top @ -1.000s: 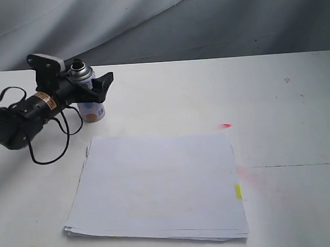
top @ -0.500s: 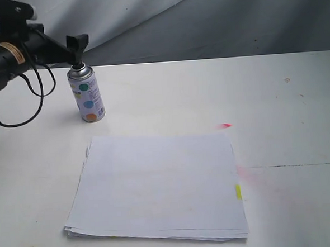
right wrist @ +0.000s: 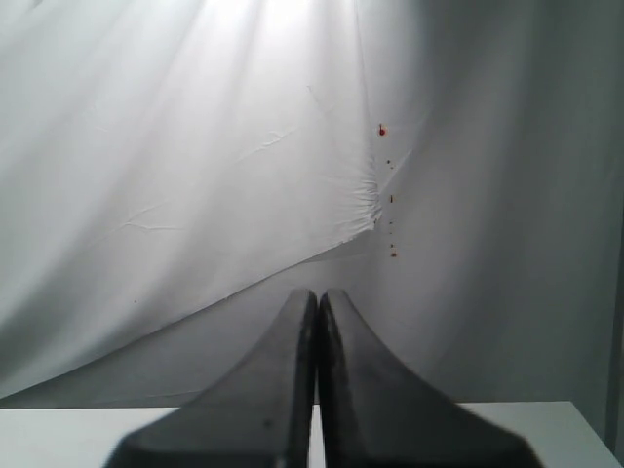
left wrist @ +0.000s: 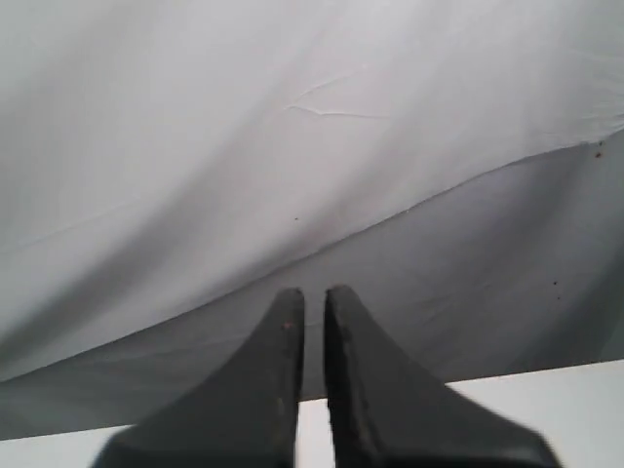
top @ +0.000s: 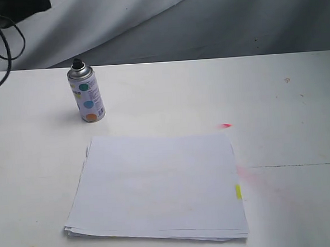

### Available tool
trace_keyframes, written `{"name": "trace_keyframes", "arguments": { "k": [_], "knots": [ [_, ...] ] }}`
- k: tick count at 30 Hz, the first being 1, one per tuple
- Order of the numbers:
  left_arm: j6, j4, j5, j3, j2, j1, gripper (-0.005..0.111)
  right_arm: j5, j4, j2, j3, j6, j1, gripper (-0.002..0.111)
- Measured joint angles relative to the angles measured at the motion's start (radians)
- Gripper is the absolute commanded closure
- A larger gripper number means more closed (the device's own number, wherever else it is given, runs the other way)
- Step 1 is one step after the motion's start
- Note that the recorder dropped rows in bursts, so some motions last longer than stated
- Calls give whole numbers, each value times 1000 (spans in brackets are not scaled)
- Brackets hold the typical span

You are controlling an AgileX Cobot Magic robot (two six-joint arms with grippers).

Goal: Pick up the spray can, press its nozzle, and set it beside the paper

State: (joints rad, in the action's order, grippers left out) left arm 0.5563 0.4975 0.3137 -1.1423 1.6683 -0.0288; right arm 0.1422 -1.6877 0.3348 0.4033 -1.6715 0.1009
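Left tool (left wrist: 314, 292) withdrawn to upper left of frame, clenched empty — spray can (top: 86, 97) stands beside paper (top: 157, 183); task apparently complete.

Glossy metal spray can (top: 86, 97) — matt paper (top: 157, 180).

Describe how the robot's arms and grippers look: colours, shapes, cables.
The left gripper and right gripper look alike: each has two matte black fingers, broad at the base, tapering to narrow rounded tips. In the exterior view, only a black bit of the left arm shows, with a thin black cable looping beneath.
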Motion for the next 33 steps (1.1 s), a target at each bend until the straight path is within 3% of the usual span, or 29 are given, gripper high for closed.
{"name": "trace_keyframes", "arguments": {
  "k": [9,21,33],
  "knots": [
    [8,16,-342,41,-230,0,107,0,0,0,0,0,0,108],
    [8,-80,-362,439,-779,0,107,0,0,0,0,0,0,108],
    [-9,-4,-452,486,-1352,0,107,0,0,0,0,0,0,108]
  ]
}}
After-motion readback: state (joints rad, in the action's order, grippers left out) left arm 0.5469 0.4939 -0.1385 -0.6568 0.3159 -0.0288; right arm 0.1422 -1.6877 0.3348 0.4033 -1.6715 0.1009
